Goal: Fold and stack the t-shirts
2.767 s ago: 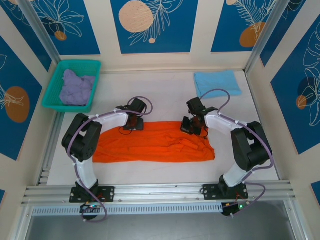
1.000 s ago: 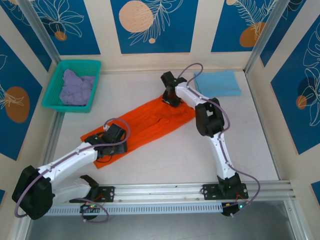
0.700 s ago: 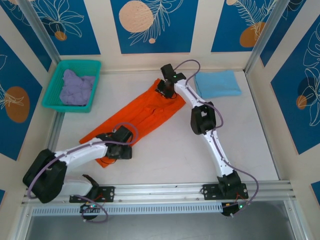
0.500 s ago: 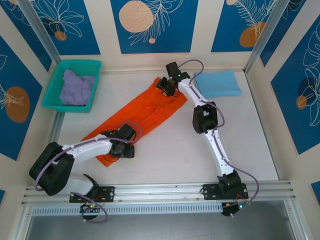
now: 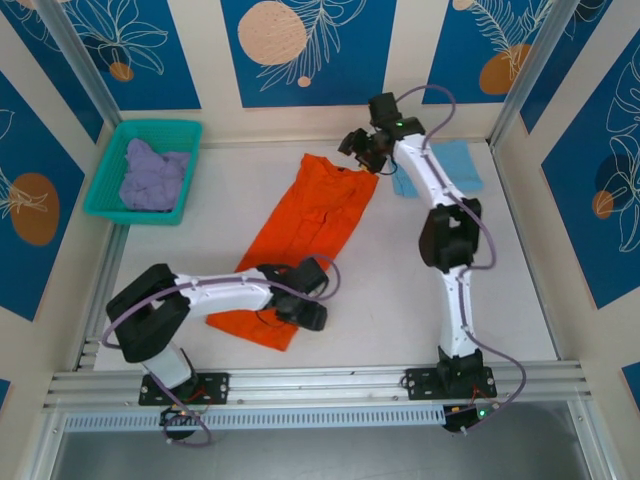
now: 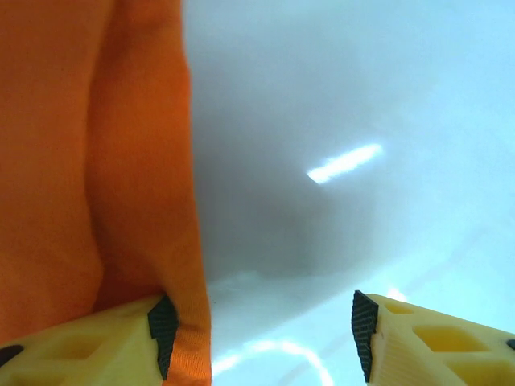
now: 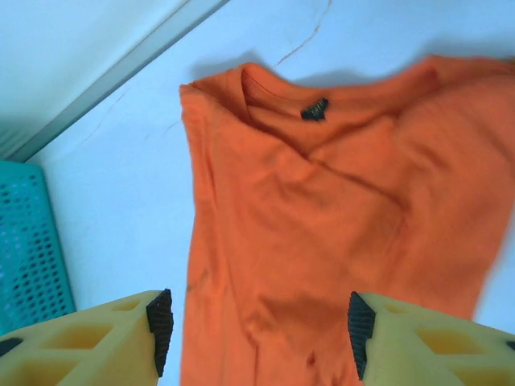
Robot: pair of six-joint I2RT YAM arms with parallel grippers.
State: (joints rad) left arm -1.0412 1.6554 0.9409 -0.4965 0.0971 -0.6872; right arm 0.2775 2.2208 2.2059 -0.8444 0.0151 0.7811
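Orange t-shirt (image 5: 300, 235) lies flat on the surface (image 5: 380, 290) as a long narrow diagonal strip, collar (image 7: 278, 92) at the far end, other end front-left. Left hand (image 6: 263, 334) is released, fingers apart, low at the shirt's near end with the cloth edge against one finger (image 6: 163, 326). Right hand (image 7: 259, 330) is also released, hovering over the collar end with nothing gripped. Light blue t-shirt (image 5: 445, 165) sits folded far right, partly behind the right arm; lavender t-shirt (image 5: 150, 175) is bunched in the teal basket (image 5: 160, 126) far left.
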